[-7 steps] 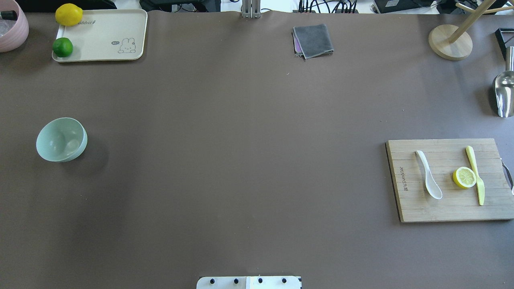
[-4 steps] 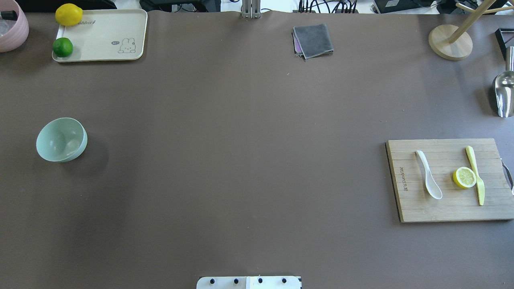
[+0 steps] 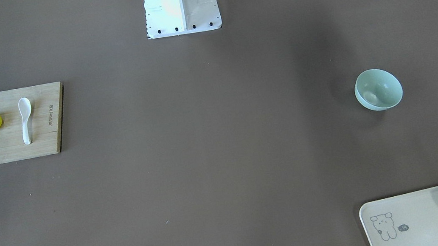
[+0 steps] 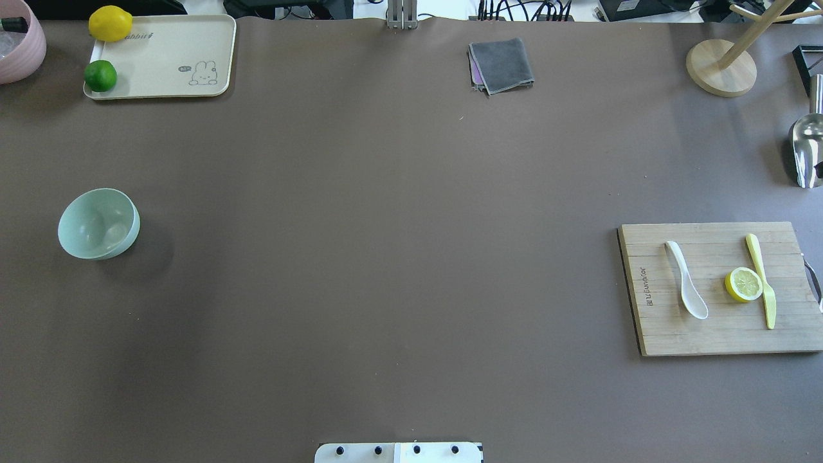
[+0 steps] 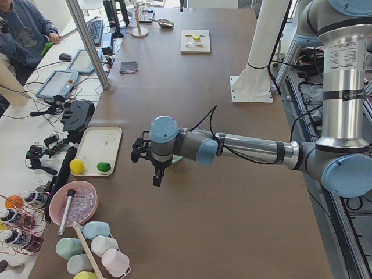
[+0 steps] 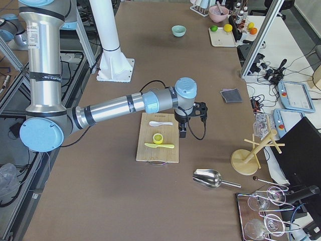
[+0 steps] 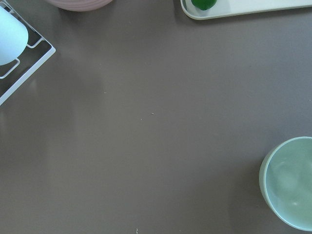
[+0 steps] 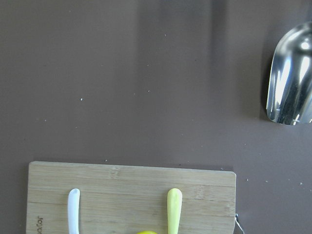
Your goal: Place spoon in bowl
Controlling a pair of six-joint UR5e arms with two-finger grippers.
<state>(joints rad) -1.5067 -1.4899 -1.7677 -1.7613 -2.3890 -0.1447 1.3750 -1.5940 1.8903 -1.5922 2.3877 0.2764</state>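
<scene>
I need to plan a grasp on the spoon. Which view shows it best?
Overhead exterior: the whole spoon lies unobstructed on the cutting board, with handle and scoop both clear. Front-facing shows it nearly as well. Exterior right shows it whole but small. Right wrist catches only its handle end. Exterior left: a distant speck. Left wrist: absent.

Dark sliver (image 4: 818,168) newly at right edge, over metal scoop (image 4: 805,145)

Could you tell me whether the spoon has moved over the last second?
No. The spoon keeps its place on the cutting board, beside the lemon slice.
</scene>
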